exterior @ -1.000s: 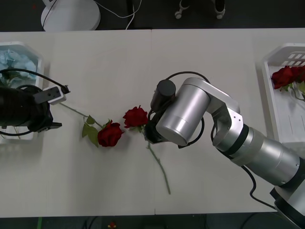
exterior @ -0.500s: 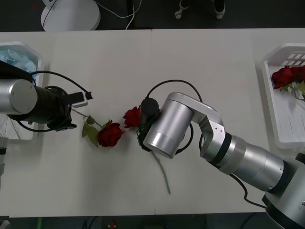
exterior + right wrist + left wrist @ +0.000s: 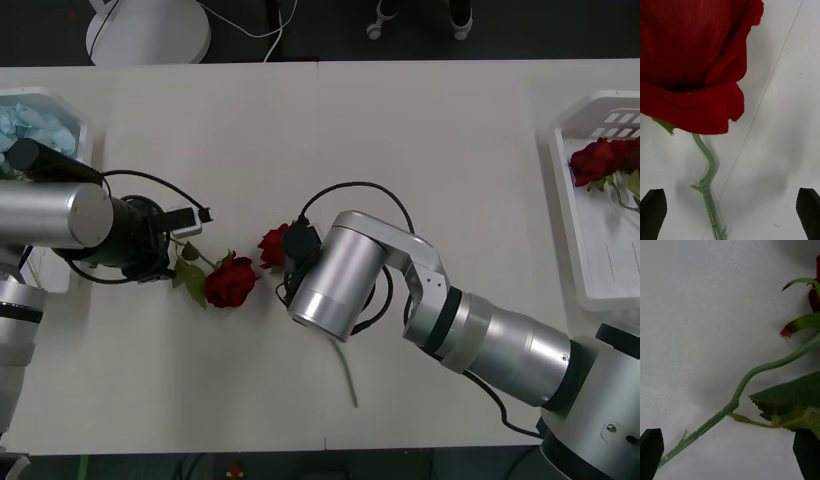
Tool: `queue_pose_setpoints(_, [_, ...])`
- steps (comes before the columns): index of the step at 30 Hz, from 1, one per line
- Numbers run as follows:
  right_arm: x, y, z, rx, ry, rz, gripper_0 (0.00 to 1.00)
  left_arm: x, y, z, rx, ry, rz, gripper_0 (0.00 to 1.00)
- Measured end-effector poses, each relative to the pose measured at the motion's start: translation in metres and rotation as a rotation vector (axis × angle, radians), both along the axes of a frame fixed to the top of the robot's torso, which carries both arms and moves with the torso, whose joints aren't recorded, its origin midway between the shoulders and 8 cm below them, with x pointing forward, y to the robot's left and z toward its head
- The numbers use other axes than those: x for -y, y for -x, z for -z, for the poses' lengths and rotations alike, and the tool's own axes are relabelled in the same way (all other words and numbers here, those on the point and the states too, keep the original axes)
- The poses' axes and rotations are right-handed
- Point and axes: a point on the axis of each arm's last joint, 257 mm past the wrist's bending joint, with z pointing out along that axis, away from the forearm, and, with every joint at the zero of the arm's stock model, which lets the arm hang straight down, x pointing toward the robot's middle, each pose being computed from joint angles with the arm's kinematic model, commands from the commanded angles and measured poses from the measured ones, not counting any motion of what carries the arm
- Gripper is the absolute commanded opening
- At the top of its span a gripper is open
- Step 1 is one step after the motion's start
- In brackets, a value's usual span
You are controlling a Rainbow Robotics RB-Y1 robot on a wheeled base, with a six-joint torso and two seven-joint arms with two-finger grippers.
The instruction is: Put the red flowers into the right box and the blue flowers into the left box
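On the smooth white desk (image 3: 420, 130) I see two red flowers (image 3: 231, 281), velvety blooms on thin kinked stems. My right gripper (image 3: 730, 213) and left gripper (image 3: 728, 453) are both spread wide over the stems, grasping nothing. Both arms have moved inward since a second ago.

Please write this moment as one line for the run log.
left gripper: open over rose stem | right gripper: open over second rose stem | both roses on table | none grasped yet
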Motion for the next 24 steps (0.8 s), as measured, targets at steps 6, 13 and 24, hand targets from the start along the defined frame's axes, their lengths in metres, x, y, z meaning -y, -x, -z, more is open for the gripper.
queue_pose_setpoints(6, [0.001, -0.002, 0.007, 0.003, 0.042, -0.03, 1.0, 0.005, -0.011, 0.005, -0.014, -0.011, 0.008, 0.71])
queue_pose_setpoints(13, [0.002, -0.002, 0.011, 0.007, 0.064, -0.042, 1.0, 0.001, -0.024, 0.008, -0.01, -0.011, -0.011, 0.0])
queue_pose_setpoints(24, [0.008, -0.002, 0.017, -0.002, 0.087, -0.038, 1.0, 0.0, -0.026, 0.008, -0.002, -0.01, -0.016, 0.0])
